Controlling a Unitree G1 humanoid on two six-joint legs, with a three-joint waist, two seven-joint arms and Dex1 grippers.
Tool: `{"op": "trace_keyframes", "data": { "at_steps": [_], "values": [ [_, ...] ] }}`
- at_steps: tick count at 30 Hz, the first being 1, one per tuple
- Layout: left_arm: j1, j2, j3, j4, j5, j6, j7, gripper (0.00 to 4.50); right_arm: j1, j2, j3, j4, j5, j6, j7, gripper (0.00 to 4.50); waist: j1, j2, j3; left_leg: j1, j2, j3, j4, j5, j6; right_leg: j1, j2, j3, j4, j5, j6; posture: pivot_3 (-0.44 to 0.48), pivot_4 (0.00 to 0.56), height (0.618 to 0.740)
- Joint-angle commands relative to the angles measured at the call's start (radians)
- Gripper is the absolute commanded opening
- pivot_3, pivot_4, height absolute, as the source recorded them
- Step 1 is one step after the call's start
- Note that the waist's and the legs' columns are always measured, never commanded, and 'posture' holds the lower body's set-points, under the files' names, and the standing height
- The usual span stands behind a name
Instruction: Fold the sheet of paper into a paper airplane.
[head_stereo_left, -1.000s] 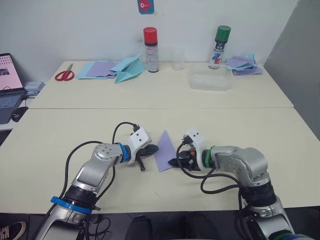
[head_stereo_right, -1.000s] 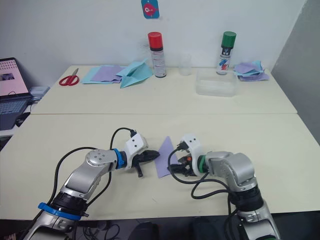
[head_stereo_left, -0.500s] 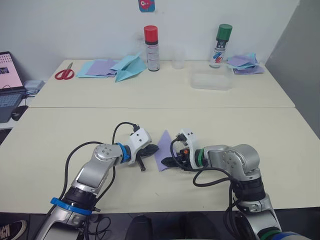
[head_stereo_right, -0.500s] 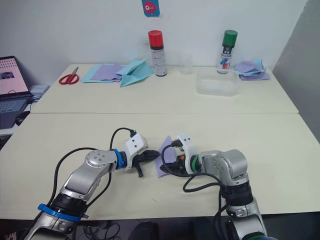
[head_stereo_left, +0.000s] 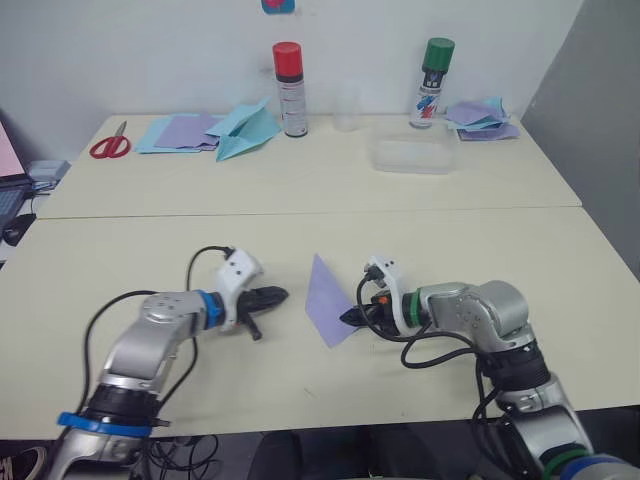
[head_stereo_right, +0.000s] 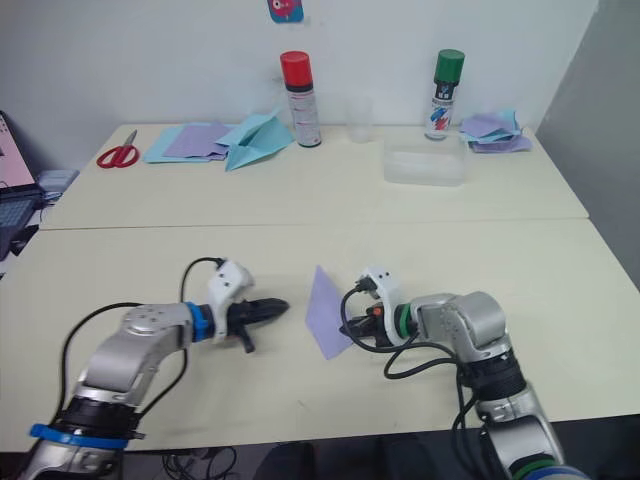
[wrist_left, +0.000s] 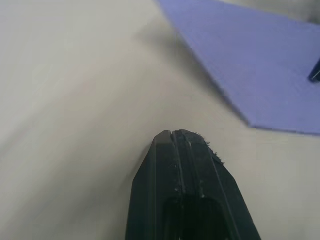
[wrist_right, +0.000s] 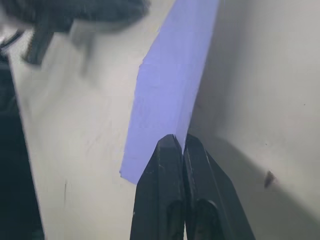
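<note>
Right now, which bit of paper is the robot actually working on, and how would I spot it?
On the near table, between the two black grippers, is the sheet of paper: one lavender piece folded to a point, pinched at its edge by the right gripper. The other papers lie at the far edge, beside the spray cans.

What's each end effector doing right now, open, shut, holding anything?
Left end effector: shut, empty, apart from the paper airplane.
Right end effector: shut on the paper airplane's edge.

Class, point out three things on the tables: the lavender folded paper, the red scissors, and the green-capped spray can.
lavender folded paper (head_stereo_left: 325, 301): left eye view, middle of its raised face.
red scissors (head_stereo_left: 104, 148): left eye view, on the handles.
green-capped spray can (head_stereo_right: 448, 65): right eye view, on the cap.
</note>
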Motion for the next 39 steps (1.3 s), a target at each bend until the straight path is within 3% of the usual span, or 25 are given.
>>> {"op": "trace_keyframes", "data": {
  "at_steps": [1, 4, 10, 16, 20, 23, 29, 35, 39],
  "values": [
    [0.088, 0.101, 0.11, -0.136, -0.101, 0.017, -0.107, 0.0, -0.138, -0.085, 0.169, 0.119, -0.044, -0.235, 0.309, 0.04, -0.004, 0.0, 0.005, -0.001, 0.0, 0.001, 0.0, 0.0, 0.0, -0.002, 0.0, 0.0, 0.0, 0.0, 0.0, 0.0, 0.15, 0.74],
    [0.201, 0.159, 0.171, -0.221, -0.138, -0.001, -0.155, 0.0, -0.247, -0.093, 0.304, 0.322, -0.141, -0.446, 0.516, 0.04, -0.007, -0.001, 0.005, -0.005, 0.0, 0.0, 0.0, 0.0, 0.0, -0.006, 0.0, 0.0, 0.0, 0.0, 0.0, 0.0, 0.15, 0.74],
    [0.356, 0.19, 0.264, -0.311, -0.184, 0.02, -0.164, 0.0, -0.406, -0.026, 0.469, 0.708, -0.324, -0.823, 0.812, 0.04, 0.007, -0.001, 0.007, -0.01, 0.002, 0.0, 0.001, 0.0, 0.0, -0.009, -0.002, -0.002, 0.0, 0.0, -0.001, 0.0, 0.15, 0.74],
    [0.409, 0.173, 0.241, -0.327, -0.159, -0.018, -0.126, 0.0, -0.517, 0.044, 0.639, 0.987, -0.346, -1.064, 0.834, 0.04, 0.008, 0.0, 0.007, -0.009, 0.006, 0.0, 0.007, 0.0, 0.0, -0.006, -0.004, -0.002, 0.001, 0.002, -0.005, 0.0, 0.15, 0.74],
    [0.403, 0.158, 0.217, -0.333, -0.158, -0.022, -0.099, 0.0, -0.555, 0.088, 0.632, 1.123, -0.399, -1.188, 0.834, 0.04, 0.007, 0.0, 0.007, -0.004, 0.006, 0.001, 0.008, 0.0, 0.0, -0.002, -0.005, -0.001, 0.002, 0.003, -0.002, 0.0, 0.15, 0.74],
    [0.406, 0.16, 0.206, -0.33, -0.156, -0.029, -0.096, 0.0, -0.575, 0.109, 0.601, 1.183, -0.431, -1.241, 0.834, 0.62, 0.007, 0.0, 0.007, 0.007, 0.006, 0.001, 0.008, 0.0, 0.0, 0.008, -0.005, -0.001, 0.002, 0.003, -0.003, 0.0, 0.15, 0.74],
    [0.385, 0.162, 0.181, -0.272, -0.141, -0.057, -0.106, 0.0, -0.598, 0.101, 0.465, 1.17, -0.494, -1.305, 0.801, 2.54, 0.009, 0.0, 0.007, 0.009, 0.007, 0.002, 0.009, 0.001, 0.0, 0.009, -0.004, -0.002, 0.003, 0.005, -0.006, 0.0, 0.15, 0.74],
    [0.336, 0.173, 0.126, -0.201, -0.089, -0.122, -0.126, 0.0, -0.572, 0.068, 0.278, 0.974, -0.453, -1.259, 0.702, 4.48, 0.015, 0.001, 0.008, 0.001, 0.008, 0.004, 0.009, 0.001, 0.0, 0.002, -0.004, -0.001, 0.003, 0.006, -0.005, 0.0, 0.15, 0.74],
    [0.273, 0.167, 0.113, -0.167, -0.092, -0.132, -0.128, 0.0, -0.468, 0.003, 0.208, 0.705, -0.443, -1.171, 0.666, 4.48, 0.028, 0.0, 0.007, -0.005, 0.01, 0.004, 0.009, 0.0, 0.0, -0.004, -0.002, -0.002, 0.003, 0.008, -0.008, 0.0, 0.15, 0.74]
  ]
}}
